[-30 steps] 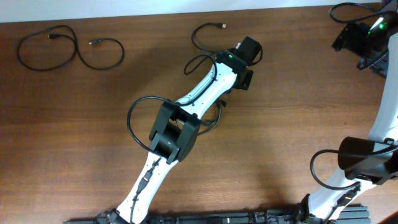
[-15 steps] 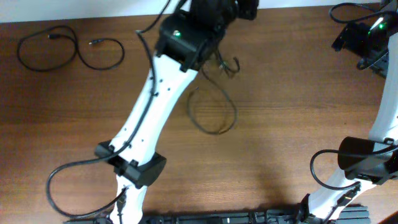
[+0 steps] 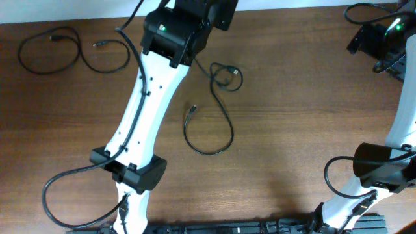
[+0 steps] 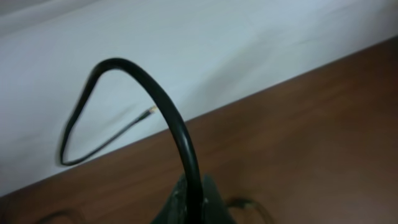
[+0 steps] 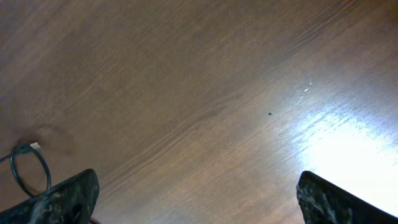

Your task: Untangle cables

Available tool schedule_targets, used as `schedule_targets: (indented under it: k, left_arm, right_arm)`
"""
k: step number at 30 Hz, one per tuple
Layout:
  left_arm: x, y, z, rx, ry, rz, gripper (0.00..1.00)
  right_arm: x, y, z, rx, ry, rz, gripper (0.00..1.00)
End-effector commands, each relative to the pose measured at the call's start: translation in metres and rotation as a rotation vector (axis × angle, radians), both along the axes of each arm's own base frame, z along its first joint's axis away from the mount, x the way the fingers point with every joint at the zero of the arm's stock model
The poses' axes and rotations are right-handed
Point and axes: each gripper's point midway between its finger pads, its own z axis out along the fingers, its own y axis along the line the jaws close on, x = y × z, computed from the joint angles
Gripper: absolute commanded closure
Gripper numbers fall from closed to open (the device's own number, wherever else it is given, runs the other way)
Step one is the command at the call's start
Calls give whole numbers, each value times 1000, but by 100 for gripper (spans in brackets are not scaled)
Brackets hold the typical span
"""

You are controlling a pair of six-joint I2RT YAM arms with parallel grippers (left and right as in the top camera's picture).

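Three thin black flexible cables with small plug ends are showing on the brown wooden tabletop (image 3: pixel 292 130).

Entry 1, held cable (image 3: pixel 224 120): the left pincer (image 4: pixel 189 199) is clenching this cord at the far edge of the tabletop, and in the wrist view the cord is arching up out of the closed jaws. From the grip it is trailing back toward the robot's side. It is passing through a small twisted loop (image 3: pixel 229 75) just beside the white left arm (image 3: pixel 146 104), then opening into a wide loop (image 3: pixel 208 142). Its free plug end (image 3: pixel 193 109) is lying between that arm and the wide loop. The long axis is running from far edge to near, a little right of the arm.

Entry 2, one looped cord (image 3: pixel 47 55) (image 3: pixel 109 57): this is lying near the far left corner, well apart from the held cable.

Right pincer (image 5: pixel 196 196): it is standing fully released at the far right, well apart from every cord, so the left arm is nearer. The small twisted loop is probably deciding which way the coming pull should go.
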Motion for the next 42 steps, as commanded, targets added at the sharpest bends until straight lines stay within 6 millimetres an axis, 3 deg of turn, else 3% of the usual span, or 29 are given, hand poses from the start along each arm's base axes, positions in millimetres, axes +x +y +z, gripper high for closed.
schedule_targets:
  k: [1,3,4,6,8,9,11,12,13,15,16,18,20,23,26,28,30,31,33,35,36,38,40,41,42]
  left_arm:
    - [24,58,-13,277,-70,303,100]
    - [26,89,16,385,-180,476,100]
    - [30,91,27,487,-213,449,100]
    - [31,88,30,536,-219,415,100]
    - [30,81,15,511,-172,365,100]
    - [29,65,-3,459,-118,268,100]
    - [10,15,-43,274,55,-9,100]
    - [-12,-18,-61,161,166,-200,100]
    - [-22,-31,-67,127,205,-282,100]
    - [-7,-9,-60,225,142,-173,100]
    - [5,21,-39,317,51,0,100]
    - [5,45,5,353,-78,159,100]
    - [-7,51,70,247,-240,213,100]
    - [-41,72,168,78,-474,252,100]
    - [-74,91,227,-21,-622,262,100]
    - [-84,95,240,-54,-652,250,100]
    - [-84,78,235,-58,-633,150,100]
    - [-86,61,230,-68,-614,45,100]
    - [-114,-7,208,-138,-522,-394,100]
    - [-122,-16,187,-126,-438,-468,100]
    - [-112,-3,170,-62,-387,-381,100]
    - [-75,55,142,132,-329,-7,100]
    - [-58,110,129,314,-309,341,100]
    - [-57,118,124,313,-300,414,100]
    - [-54,106,113,234,-266,374,100]
  right_arm:
    - [0,-1,-2,6,4,-9,0]
    - [0,-1,-2,6,4,-9,0]
    - [0,-1,-2,6,4,-9,0]
    - [0,-1,-2,6,4,-9,0]
    - [0,-1,-2,6,4,-9,0]
    - [0,-1,-2,6,4,-9,0]
    - [0,-1,-2,6,4,-9,0]
    - [0,-1,-2,6,4,-9,0]
    - [0,-1,-2,6,4,-9,0]
    - [0,-1,-2,6,4,-9,0]
    - [0,-1,-2,6,4,-9,0]
    - [0,-1,-2,6,4,-9,0]
    - [0,-1,-2,6,4,-9,0]
    - [0,-1,-2,6,4,-9,0]
    - [0,-1,-2,6,4,-8,0]
    - [0,-1,-2,6,4,-9,0]
    - [0,-1,-2,6,4,-9,0]
    - [0,-1,-2,6,4,-9,0]
    - [0,-1,-2,6,4,-9,0]
    - [0,-1,-2,6,4,-9,0]
    - [0,-1,-2,6,4,-9,0]
    - [0,-1,-2,6,4,-9,0]
    - [0,-1,-2,6,4,-9,0]
    - [0,-1,-2,6,4,-9,0]
    - [0,-1,-2,6,4,-9,0]
